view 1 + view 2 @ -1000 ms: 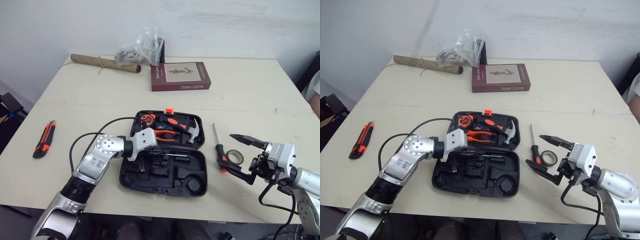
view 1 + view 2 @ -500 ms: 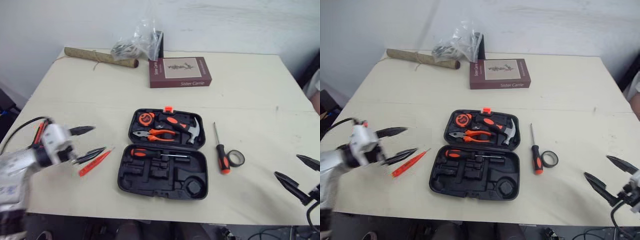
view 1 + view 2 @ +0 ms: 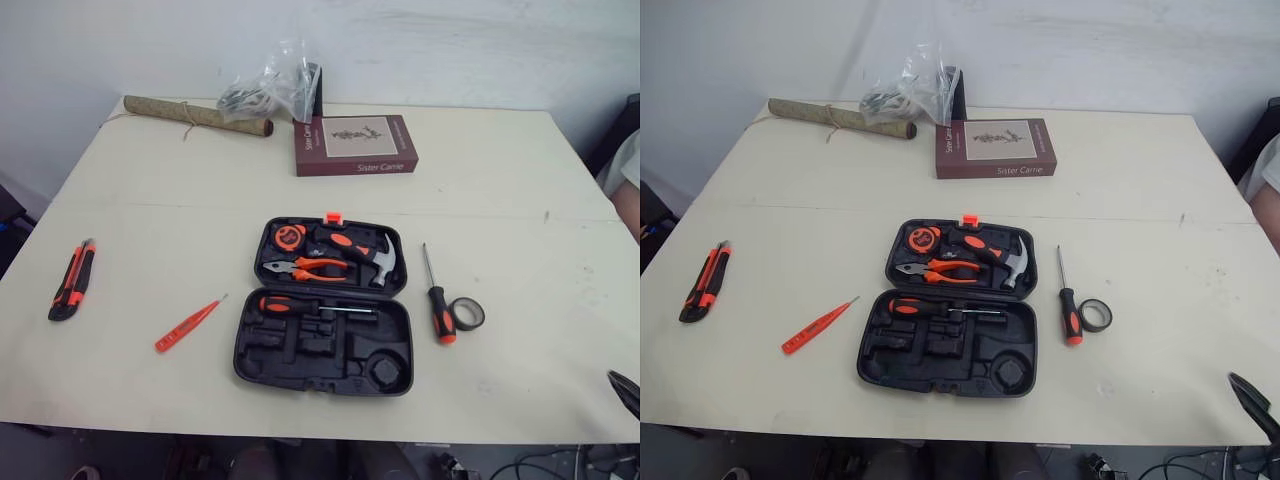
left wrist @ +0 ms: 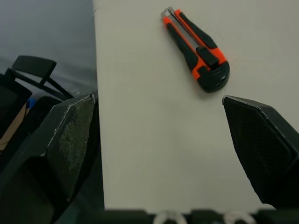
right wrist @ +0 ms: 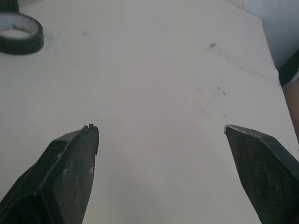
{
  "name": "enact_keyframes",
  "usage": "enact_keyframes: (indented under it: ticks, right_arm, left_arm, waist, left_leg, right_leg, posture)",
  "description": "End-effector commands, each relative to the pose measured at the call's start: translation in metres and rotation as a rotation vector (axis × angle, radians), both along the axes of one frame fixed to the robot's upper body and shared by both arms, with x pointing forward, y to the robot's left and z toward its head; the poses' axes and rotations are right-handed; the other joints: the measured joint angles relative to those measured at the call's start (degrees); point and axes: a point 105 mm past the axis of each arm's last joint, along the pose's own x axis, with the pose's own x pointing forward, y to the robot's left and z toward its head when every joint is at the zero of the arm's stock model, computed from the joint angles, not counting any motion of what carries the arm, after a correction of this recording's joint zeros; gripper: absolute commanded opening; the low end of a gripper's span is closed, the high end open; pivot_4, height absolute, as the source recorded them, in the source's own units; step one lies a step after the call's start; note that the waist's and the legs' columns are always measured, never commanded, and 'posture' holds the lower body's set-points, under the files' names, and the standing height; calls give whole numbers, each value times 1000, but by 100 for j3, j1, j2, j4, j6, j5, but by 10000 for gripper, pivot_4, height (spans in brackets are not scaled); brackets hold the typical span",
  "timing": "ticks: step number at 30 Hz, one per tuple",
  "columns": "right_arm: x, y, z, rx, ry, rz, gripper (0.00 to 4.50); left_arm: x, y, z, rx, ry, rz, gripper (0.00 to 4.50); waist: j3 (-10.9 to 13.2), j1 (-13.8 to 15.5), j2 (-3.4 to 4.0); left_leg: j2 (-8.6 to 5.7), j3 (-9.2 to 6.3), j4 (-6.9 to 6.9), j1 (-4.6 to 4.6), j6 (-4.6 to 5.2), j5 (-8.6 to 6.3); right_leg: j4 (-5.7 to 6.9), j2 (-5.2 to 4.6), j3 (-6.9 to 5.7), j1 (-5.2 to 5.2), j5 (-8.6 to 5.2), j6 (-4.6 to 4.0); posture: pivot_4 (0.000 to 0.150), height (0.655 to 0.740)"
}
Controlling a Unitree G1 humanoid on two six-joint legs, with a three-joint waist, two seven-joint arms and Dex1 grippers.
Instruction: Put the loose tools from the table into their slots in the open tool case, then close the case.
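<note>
Your grippers are both empty: the left gripper (image 4: 159, 100) is spread wide near the utility knife (image 4: 196, 49), and the right gripper (image 5: 161, 128) is likewise spread. The open tool case (image 3: 322, 330) sits at frame centre, with the knife at far left. Straddle the knife's handle squarely, clamp firmly, and lift level.

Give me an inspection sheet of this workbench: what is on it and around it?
Surface: pale table, a few small marks.
Job's things: open tool case holds tape measure, pliers, hammer and cased screwdriver; utility knife and orange tester lie to its left, loose screwdriver and tape roll to its right.
Clutter: book, tied roll, plastic bag at the far edge.
Grippers: left gripper open near the knife; right gripper open over bare table.
Cables: nothing seen on the table.
Surroundings: white wall; a person's sleeve at the right.
</note>
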Motion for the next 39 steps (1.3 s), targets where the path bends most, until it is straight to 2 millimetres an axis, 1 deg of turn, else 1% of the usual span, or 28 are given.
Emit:
enact_keyframes:
  ticks: [1,4,5,8,9,11,14,15,17,19,21,24,27,29,32,35,39]
  right_arm:
    - [26,24,23,8,-78,106,45000]
    - [47,48,40,39,-97,178,45000]
    - [51,54,44,48,-94,190,45000]
    - [69,78,52,93,19,211,45000]
    - [75,86,55,130,66,203,45000]
    - [80,99,60,196,136,194,45000]
    - [75,131,60,251,275,282,45000]
    - [72,144,61,289,323,327,45000]
    - [69,163,66,324,384,383,45000]
    - [67,176,65,340,446,411,45000]
    - [64,189,60,339,522,427,45000]
    - [63,199,53,318,592,418,45000]
    - [61,201,39,278,676,351,45000]
    - [59,197,31,233,714,308,45000]
    - [60,186,27,206,725,237,45000]
    - [58,179,25,186,747,205,45000]
    - [53,180,21,227,798,211,45000]
  left_arm:
    - [26,-27,11,5,-59,-126,44633]
    - [49,-60,19,-21,-93,-254,44633]
    - [54,-68,20,-28,-98,-282,44633]
    - [70,-108,26,-66,-106,-429,44633]
    - [74,-123,27,-84,-100,-488,44633]
    - [77,-147,27,-126,-71,-584,44633]
    - [81,-178,30,-151,-32,-721,44633]
    - [83,-189,32,-160,-25,-770,44633]
    - [83,-211,32,-169,4,-868,44633]
    - [82,-232,32,-173,18,-950,44633]
    - [82,-248,35,-181,11,-1000,44633]
    - [82,-261,35,-185,6,-1040,44633]
    - [80,-270,32,-190,13,-1063,44633]
    - [78,-272,31,-193,19,-1070,44633]
    - [77,-274,31,-197,21,-1076,44633]
    - [77,-276,31,-201,23,-1083,44633]
    - [77,-279,32,-201,25,-1095,44633]
  waist:
    - [2,25,3]
    - [4,76,7]
    - [4,79,8]
    - [6,54,12]
    - [6,51,11]
    - [4,31,8]
    - [4,14,9]
    - [4,17,9]
    - [4,22,9]
    - [5,21,9]
    - [4,22,7]
    - [4,16,7]
    - [3,9,6]
    - [3,12,6]
    - [3,12,6]
    - [3,11,6]
    - [3,13,6]
  left_leg:
    - [0,-1,0,-2,-1,0]
    - [0,-5,1,-15,-1,1]
    - [0,-6,1,-18,-2,1]
    - [0,-6,0,-23,-6,4]
    - [0,-4,0,-27,-6,4]
    - [1,-3,1,-48,-7,5]
    - [4,-2,8,-87,-15,11]
    - [5,-4,9,-101,-18,14]
    - [6,-9,11,-124,-21,23]
    - [6,-8,16,-130,-20,24]
    - [6,-9,18,-131,-19,24]
    - [6,-9,19,-135,-18,24]
    - [6,-9,19,-145,-18,24]
    - [6,-9,23,-165,-18,25]
    - [6,-15,47,-211,-15,26]
    - [6,-18,70,-217,-14,25]
    - [6,-23,94,-208,-12,27]
  right_leg:
    - [0,0,-2,-2,0,0]
    - [1,0,-7,-13,1,1]
    - [1,0,-7,-16,1,2]
    - [-3,3,-7,-21,1,2]
    - [-3,2,-4,-25,1,2]
    - [-1,2,-1,-44,1,3]
    - [7,10,2,-90,1,3]
    - [10,12,2,-105,1,3]
    - [15,17,0,-128,1,3]
    - [17,17,1,-132,2,4]
    - [13,17,2,-130,3,6]
    - [12,17,2,-133,3,6]
    - [15,18,4,-148,3,6]
    - [21,18,4,-168,3,6]
    - [37,18,1,-209,3,6]
    - [51,17,1,-208,3,7]
    - [75,17,0,-198,3,7]
  posture:
    - [1500,7400]
    - [1500,7400]
    - [1500,7400]
    - [1500,7400]
    - [1500,7400]
    - [1500,7400]
    - [1500,7400]
    - [1500,7400]
    - [1500,7400]
    - [1500,7400]
    - [1500,7400]
    - [1500,7400]
    - [1500,7400]
    - [1500,7400]
    - [1500,7400]
    - [1500,7400]
    - [1500,7400]
